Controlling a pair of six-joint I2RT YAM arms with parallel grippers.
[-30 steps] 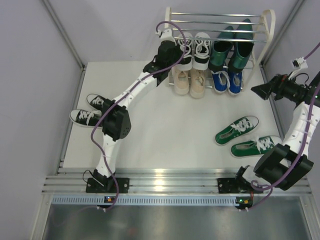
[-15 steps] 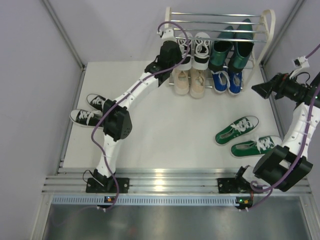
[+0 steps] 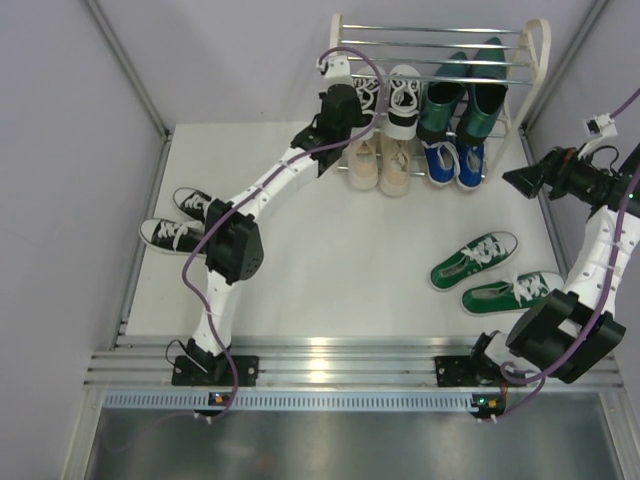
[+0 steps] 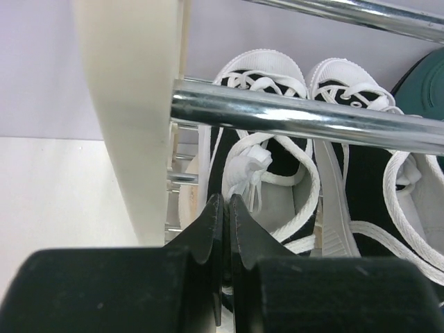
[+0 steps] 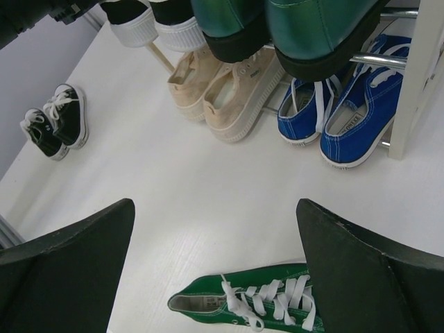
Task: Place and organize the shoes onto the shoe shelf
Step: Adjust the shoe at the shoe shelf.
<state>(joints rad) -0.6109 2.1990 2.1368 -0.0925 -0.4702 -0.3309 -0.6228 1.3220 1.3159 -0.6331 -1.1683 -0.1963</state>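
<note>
The shoe shelf [image 3: 540, 45] stands at the back of the table. On its middle tier sit a black-and-white sneaker pair [image 3: 404, 100] and dark green dress shoes [image 3: 465, 95]. Below them are beige lace-ups [image 3: 380, 160] and blue sneakers [image 3: 455, 160]. My left gripper [image 3: 355, 100] reaches the left sneaker of that pair [image 4: 277, 180]. Its jaws [image 4: 223, 198] are shut, pinching the sneaker's black side wall under a chrome bar [image 4: 312, 118]. Green sneakers [image 3: 475, 260] lie on the table at the right. My right gripper [image 3: 508, 180] hangs open above them, with one green sneaker [image 5: 257, 305] below its wide jaws [image 5: 215, 202].
A second black-and-white pair [image 3: 180, 220] lies near the table's left edge. The shelf's cream side frame [image 4: 132, 104] stands just left of my left gripper. The shelf's right post [image 5: 423, 69] is beside the blue sneakers [image 5: 340, 111]. The upper tiers hold nothing.
My left gripper has shut at the left black-and-white sneaker and edged slightly further in under the bars. The right arm has not moved.
</note>
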